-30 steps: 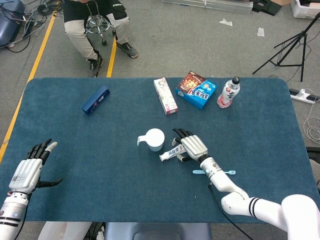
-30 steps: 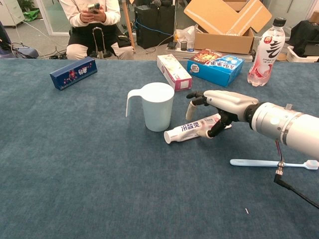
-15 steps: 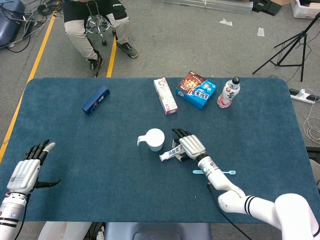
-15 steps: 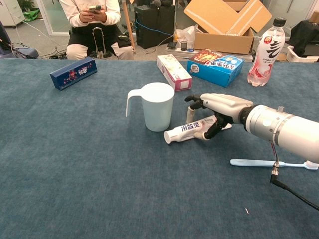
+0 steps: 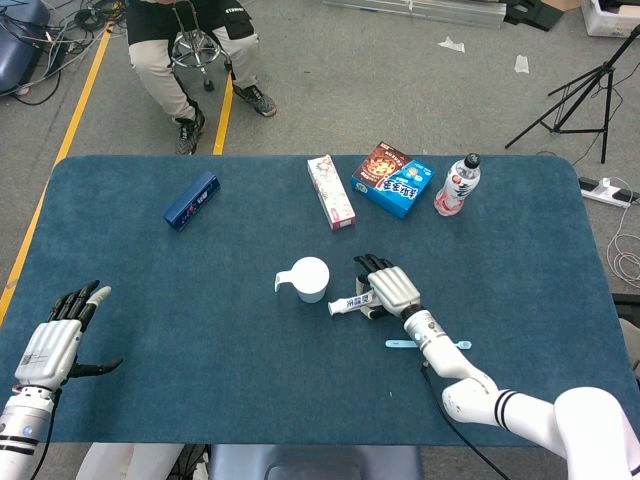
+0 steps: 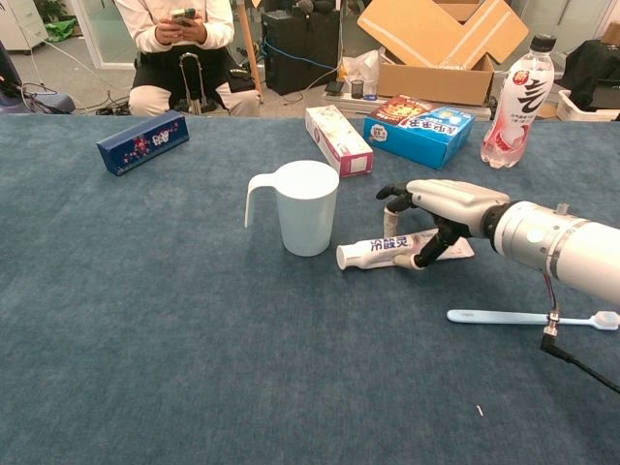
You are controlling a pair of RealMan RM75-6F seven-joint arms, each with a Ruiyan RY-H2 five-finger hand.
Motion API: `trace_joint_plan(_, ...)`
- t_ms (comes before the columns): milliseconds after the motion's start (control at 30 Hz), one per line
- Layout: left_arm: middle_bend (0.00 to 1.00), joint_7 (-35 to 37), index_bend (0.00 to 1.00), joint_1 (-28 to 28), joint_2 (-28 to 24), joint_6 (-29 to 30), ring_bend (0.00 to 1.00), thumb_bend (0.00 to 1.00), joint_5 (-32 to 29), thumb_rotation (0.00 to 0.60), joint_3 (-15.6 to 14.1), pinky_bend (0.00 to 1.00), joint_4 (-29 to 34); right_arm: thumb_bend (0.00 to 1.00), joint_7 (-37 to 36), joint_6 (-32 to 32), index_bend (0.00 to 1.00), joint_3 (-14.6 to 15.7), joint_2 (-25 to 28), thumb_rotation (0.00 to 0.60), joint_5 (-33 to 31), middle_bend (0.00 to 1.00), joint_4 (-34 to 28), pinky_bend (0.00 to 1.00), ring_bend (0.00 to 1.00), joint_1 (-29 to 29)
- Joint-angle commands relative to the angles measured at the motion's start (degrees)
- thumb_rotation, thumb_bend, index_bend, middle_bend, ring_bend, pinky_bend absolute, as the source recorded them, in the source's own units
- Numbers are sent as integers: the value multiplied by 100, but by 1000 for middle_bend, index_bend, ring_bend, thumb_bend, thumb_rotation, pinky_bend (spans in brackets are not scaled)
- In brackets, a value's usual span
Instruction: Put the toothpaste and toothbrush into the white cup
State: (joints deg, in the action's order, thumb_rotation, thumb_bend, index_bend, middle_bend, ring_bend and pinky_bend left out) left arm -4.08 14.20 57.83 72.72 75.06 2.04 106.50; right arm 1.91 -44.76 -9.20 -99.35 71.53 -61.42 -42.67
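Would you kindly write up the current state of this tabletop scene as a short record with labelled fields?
Surface: blue cloth-covered table
Target container: white handled plastic cup, upright, nothing seen inside it
Toothpaste: white toothpaste tube lying flat just right of the cup, cap end toward the cup
Toothbrush: light blue toothbrush lying flat, untouched, nearer the robot than the tube
Right hand: right hand curled over the tube, fingers touching it, tube not lifted
Left hand: left hand open, holding nothing, at the table's left edge

A dark blue box [image 5: 191,200], a long white-pink carton [image 5: 331,191], a blue snack box [image 5: 392,180] and a pink-labelled drink bottle [image 5: 457,185] sit along the blue-clothed table's [image 5: 200,350] far side.
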Motion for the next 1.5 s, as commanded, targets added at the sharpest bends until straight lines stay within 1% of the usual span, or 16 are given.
trace_joint_plan(33,0,-2,36,-9,2,-4,0,0,-9,600,2,0,-5,218,40,31,609,49,142,600,-73,108,-49,155,0,82)
trace_joint_plan(233,0,-45,36,-11,27,-41,0,0,-25,600,4,0,-27,218,33,40,609,95,380,600,-159,108,-156,155,0,206)
trace_joint_plan(367,0,-88,36,-2,43,-67,0,0,-50,600,18,0,-28,216,-25,43,605,102,426,600,-144,108,-190,155,0,225)
trace_joint_plan(467,0,-119,36,1,50,-81,0,0,-62,600,23,0,-25,214,-86,48,561,95,412,600,-106,108,-199,155,0,208)
trace_joint_plan(800,0,-99,36,-32,30,-87,0,0,-94,600,30,0,-25,212,-209,52,489,81,359,600,27,108,-222,155,0,129)
trace_joint_plan(1033,0,-70,36,-54,25,-95,0,0,-75,600,20,0,-45,207,-244,87,398,82,364,600,35,105,-251,155,0,102)
trace_joint_plan(1500,0,-43,36,-73,46,-113,0,0,-86,600,33,0,-71,197,-405,21,387,51,298,600,123,98,-306,155,0,63)
